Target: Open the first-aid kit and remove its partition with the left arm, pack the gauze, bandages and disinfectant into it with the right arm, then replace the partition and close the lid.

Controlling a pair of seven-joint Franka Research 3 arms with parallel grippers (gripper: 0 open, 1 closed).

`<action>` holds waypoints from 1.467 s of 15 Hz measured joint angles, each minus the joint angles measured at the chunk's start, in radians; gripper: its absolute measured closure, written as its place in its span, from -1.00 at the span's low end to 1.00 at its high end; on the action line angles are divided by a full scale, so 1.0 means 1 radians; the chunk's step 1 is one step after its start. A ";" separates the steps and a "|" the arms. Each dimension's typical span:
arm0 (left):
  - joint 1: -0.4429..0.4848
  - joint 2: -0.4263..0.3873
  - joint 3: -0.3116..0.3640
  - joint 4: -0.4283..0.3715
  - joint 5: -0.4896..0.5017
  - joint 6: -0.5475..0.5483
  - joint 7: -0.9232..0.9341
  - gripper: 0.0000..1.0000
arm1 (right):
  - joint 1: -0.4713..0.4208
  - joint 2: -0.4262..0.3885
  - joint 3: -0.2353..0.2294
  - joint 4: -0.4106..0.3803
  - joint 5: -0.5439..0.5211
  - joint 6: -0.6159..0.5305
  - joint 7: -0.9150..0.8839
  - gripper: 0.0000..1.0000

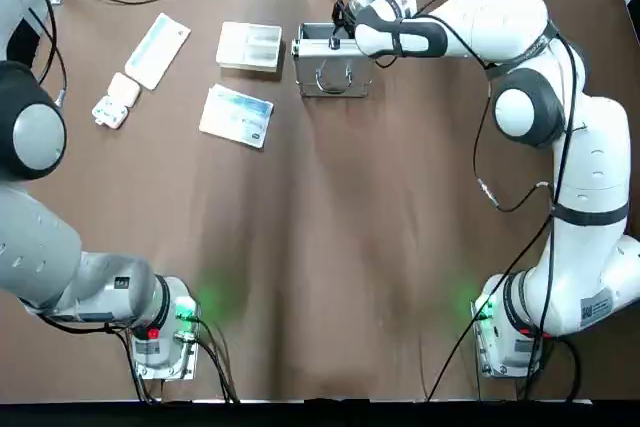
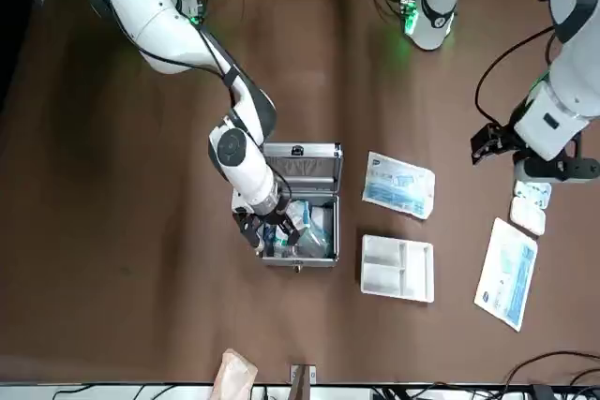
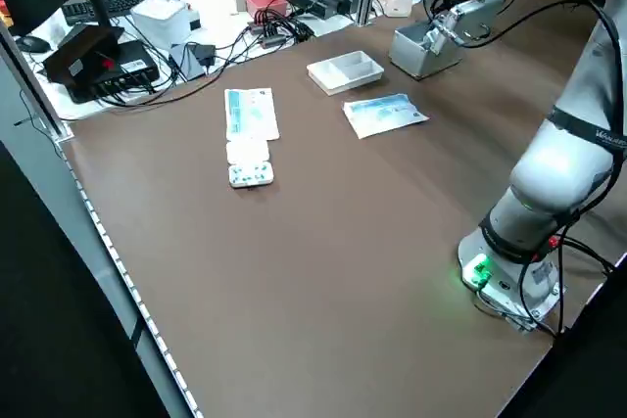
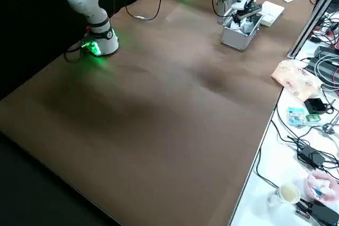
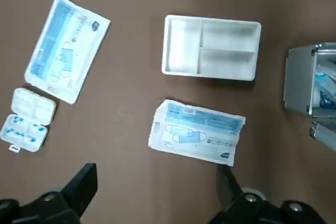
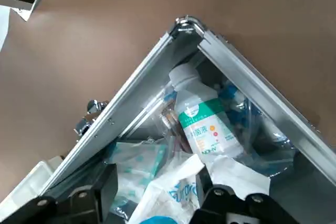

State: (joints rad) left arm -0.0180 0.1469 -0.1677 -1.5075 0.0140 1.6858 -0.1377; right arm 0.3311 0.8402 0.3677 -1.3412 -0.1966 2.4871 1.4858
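Front view: I have the first-aid kit (image 2: 300,258) open on the table, its lid (image 2: 305,170) swung out on the robot's side. My right gripper (image 2: 272,229) is at the body of the kit; in its wrist view the two fingers stand apart over the packets, and I can't tell whether they touch anything. Inside the kit I see the disinfectant (image 6: 206,121), leaning with its pale cap towards one corner, beside a clear bag (image 6: 268,150), a green-patterned packet (image 6: 135,169) and a white packet (image 6: 176,192).

The partition (image 1: 249,46) sits flat just beside the kit, on the left arm's side. A mask pack (image 1: 236,115) lies near the kit on that side too, nearer the robot than the partition. Farther from the kit, past both, are another mask pack (image 1: 157,50) and an open pill case (image 1: 117,100). My left gripper (image 2: 487,142) hovers well apart from the kit on that same side, fingers spread wide, holding nothing.
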 joint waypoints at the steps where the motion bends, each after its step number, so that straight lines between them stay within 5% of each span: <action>1: -0.002 0.009 -0.011 0.000 0.000 0.001 0.000 -1.00 | 0.000 -0.001 0.000 0.003 0.000 0.000 0.000 -0.36; 11: -0.028 0.117 -0.048 0.005 0.000 0.081 -0.001 -1.00 | -0.040 -0.085 0.005 0.025 0.000 -0.205 -0.003 -0.33; 15: -0.038 0.216 -0.048 0.030 0.007 0.134 -0.002 -1.00 | -0.141 -0.146 0.062 0.026 0.000 -0.318 -0.084 -0.33; 22: -0.053 0.377 -0.048 0.071 0.031 0.263 -0.003 -1.00 | -0.426 -0.251 0.228 0.030 0.002 -0.585 -0.395 -0.33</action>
State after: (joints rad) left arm -0.0712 0.5244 -0.2158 -1.4363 0.0449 1.9488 -0.1404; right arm -0.0949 0.5888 0.5961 -1.3113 -0.1951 1.9017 1.0910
